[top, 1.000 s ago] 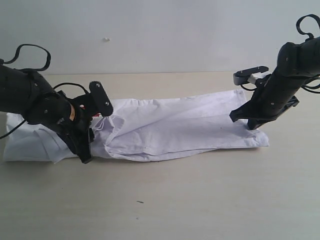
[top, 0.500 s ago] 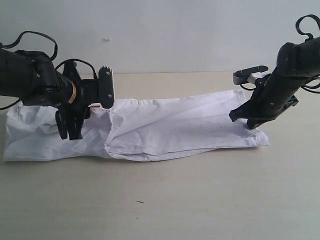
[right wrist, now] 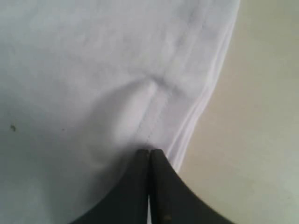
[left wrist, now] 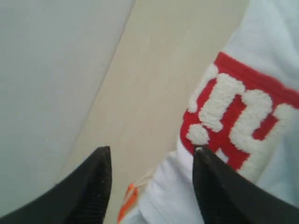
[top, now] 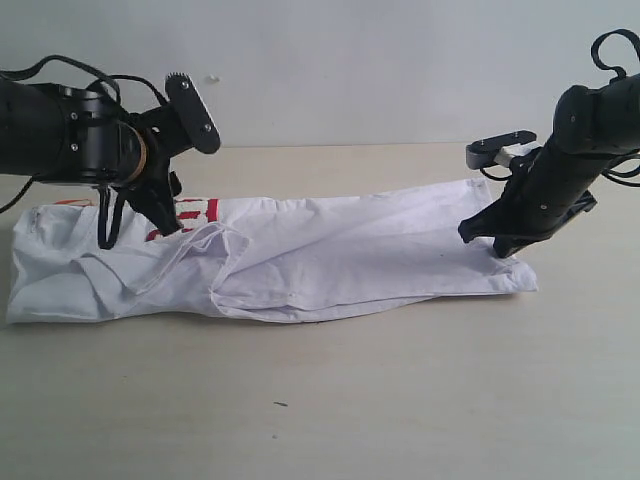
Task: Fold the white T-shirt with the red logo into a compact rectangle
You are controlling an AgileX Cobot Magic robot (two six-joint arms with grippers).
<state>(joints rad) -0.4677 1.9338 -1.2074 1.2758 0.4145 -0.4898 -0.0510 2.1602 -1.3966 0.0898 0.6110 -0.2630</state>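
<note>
Since half a second ago, our left pincer (left wrist: pixel 150 153) has lifted off the cloth and now hangs above it, nearer to the wall (top: pixel 350 70). Where it stood before, the red logo (top: pixel 186 214) is uncovered, and a loose flap of cloth (top: pixel 150 268) lies folded over just beneath this pincer. Our right pincer (right wrist: pixel 149 155) has not changed its place.

We see the left pincer partly open, with nothing held in it. Through the gap, in the left wrist view, appear the counter (top: pixel 350 400) and the far edge of the white T-shirt (top: pixel 340 255). The fuzzy white letters in red outline are just beside one tip, and a small orange tag (left wrist: pixel 129 199) is close to the other.

The right pincer is pressed together and pinches the shirt at a stitched seam (right wrist: pixel 154 112), close to its side edge. The cloth makes a small pucker right at the tips. Just beside them the layered edge ends and the counter begins.

The T-shirt lies flat on the counter as a long band that reaches from under the left pincer to the right one. One end goes a little beyond the right pincer, the other goes beyond the left pincer. On the near side of both pincers a wide stretch of counter is open, and behind them a narrower strip runs to the wall.
</note>
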